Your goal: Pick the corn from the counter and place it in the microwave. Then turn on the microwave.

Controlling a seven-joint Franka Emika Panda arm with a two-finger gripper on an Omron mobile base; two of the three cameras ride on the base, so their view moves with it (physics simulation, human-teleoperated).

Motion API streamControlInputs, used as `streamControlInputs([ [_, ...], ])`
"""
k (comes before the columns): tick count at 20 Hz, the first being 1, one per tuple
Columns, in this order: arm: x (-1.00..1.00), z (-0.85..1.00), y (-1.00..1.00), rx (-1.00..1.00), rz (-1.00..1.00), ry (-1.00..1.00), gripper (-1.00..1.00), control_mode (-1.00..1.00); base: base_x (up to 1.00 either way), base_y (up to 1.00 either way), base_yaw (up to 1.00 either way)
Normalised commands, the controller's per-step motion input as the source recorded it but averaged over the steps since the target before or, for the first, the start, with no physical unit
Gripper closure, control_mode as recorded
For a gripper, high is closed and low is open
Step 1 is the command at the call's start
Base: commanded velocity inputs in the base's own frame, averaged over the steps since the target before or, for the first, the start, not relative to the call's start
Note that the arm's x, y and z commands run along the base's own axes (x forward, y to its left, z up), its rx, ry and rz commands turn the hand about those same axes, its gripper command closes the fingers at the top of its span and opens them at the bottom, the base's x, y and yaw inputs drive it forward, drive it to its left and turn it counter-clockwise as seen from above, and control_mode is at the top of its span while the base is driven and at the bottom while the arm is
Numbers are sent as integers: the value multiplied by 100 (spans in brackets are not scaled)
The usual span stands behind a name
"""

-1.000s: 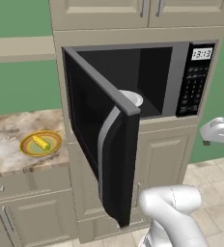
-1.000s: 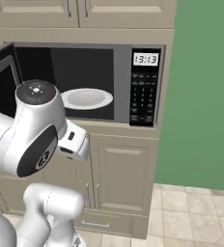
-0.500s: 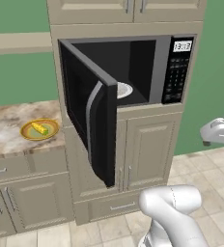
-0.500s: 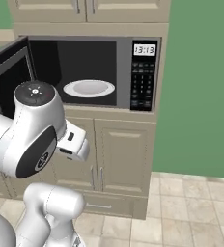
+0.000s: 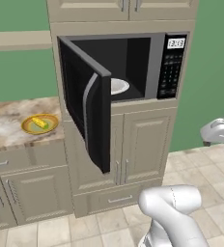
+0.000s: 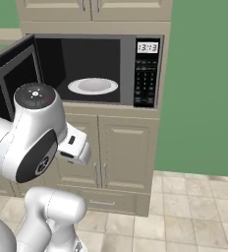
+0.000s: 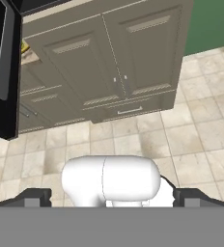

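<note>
Base shifted — gripper (image 7: 112, 197) wide, empty

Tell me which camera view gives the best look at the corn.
The left base view: the corn lies in full sight on a yellow-rimmed plate on the counter, left of the open microwave door. The hand view catches only a yellow sliver beside the door's edge, too small to identify.

The microwave (image 6: 94, 69) stands open above beige cabinet doors (image 6: 108, 152), its white turntable plate (image 6: 93, 86) bare inside, button panel (image 6: 146, 78) at its right.
</note>
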Motion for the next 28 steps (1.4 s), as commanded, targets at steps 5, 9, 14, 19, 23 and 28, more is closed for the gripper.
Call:
streamControlInputs([
  [5, 0, 0, 0, 0, 0, 0, -100, 100, -7, 36, 0],
  [9, 0, 0, 0, 0, 0, 0, -100, 100, -25, 51, 0],
  [14, 0, 0, 0, 0, 0, 0, -100, 100, -26, 52, 0],
  [19, 0, 0, 0, 0, 0, 0, -100, 100, -27, 47, 0],
  [23, 0, 0, 0, 0, 0, 0, -100, 100, -29, 41, 0],
  [28, 0, 0, 0, 0, 0, 0, -100, 100, -29, 35, -1],
])
